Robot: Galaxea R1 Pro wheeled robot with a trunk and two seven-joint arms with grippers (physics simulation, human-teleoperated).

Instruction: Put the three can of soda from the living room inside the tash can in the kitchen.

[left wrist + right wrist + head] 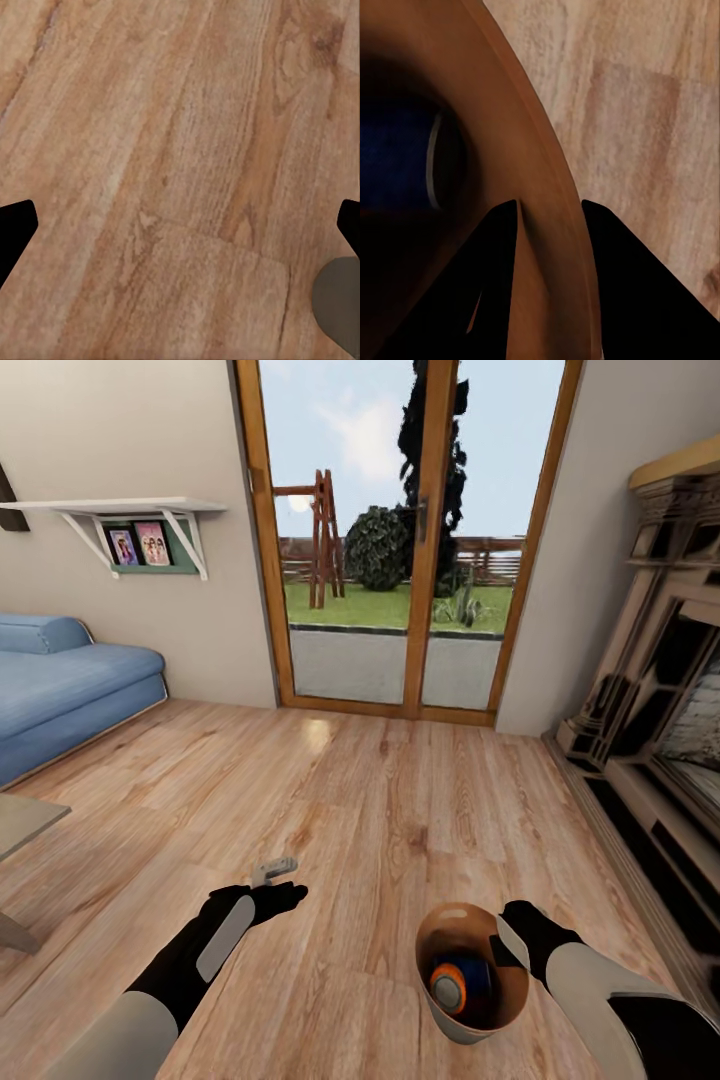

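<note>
At lower right of the frame my right pincer (510,943) clamps the tash can (452,1015) rim, a blue-and-orange can (448,987) inside. My left pincer (275,872) hangs released over the plank floor (400,800); glass doors (400,540) stand beyond.

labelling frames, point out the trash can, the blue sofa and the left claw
trash can (452,1015), head view, grey outer wall below the rim
blue sofa (70,685), head view, seat cushion
left claw (277,869), head view, between its fingertips

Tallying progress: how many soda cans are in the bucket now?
1 visible: a blue-and-orange can inside the bucket that the right pincer holds. Another may be hidden.
</note>
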